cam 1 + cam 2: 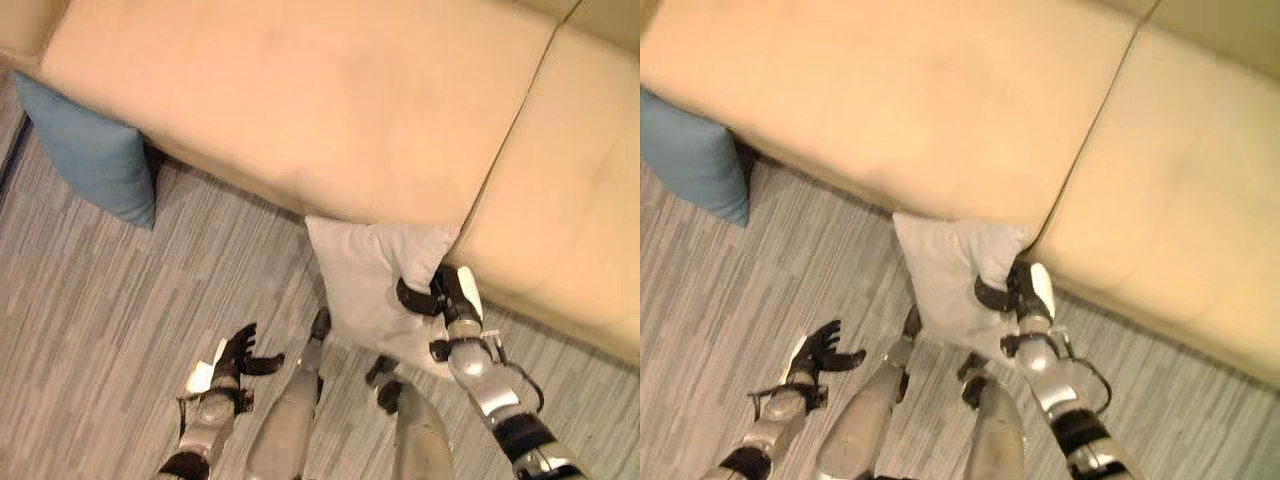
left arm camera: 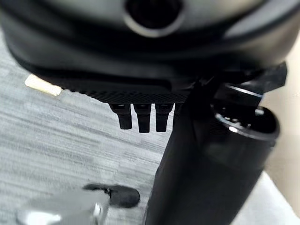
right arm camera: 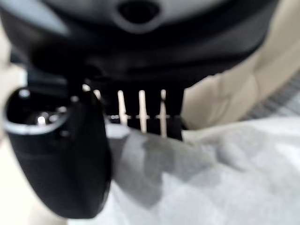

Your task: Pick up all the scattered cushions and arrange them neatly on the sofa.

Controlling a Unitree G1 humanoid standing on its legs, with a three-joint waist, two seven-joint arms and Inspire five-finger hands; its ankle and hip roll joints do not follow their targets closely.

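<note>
I see the beige sofa (image 1: pixel 300 100) above striped carpet (image 1: pixel 100 300); my right hand (image 1: pixel 452 296) pinches the white cushion (image 1: pixel 370 280) leaning at the sofa's front edge, a blue cushion (image 1: pixel 95 155) propped far left, left hand (image 1: pixel 235 352) spread, holding nothing.

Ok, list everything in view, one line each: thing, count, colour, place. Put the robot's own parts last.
sofa: one, tan, across the far side of the scene, with two seat cushions meeting at a seam.
white cushion: one, white, leaning against the sofa's front edge near the seam, gripped at its right edge.
blue cushion: one, blue, on the floor propped against the sofa's left end.
floor: one, grey striped carpet, in front of the sofa.
right hand: one, dark with a white cover on the back, fingers and thumb closed round the white cushion's edge.
left hand: one, dark, over the floor to the left, fingers relaxed, holding nothing.
</note>
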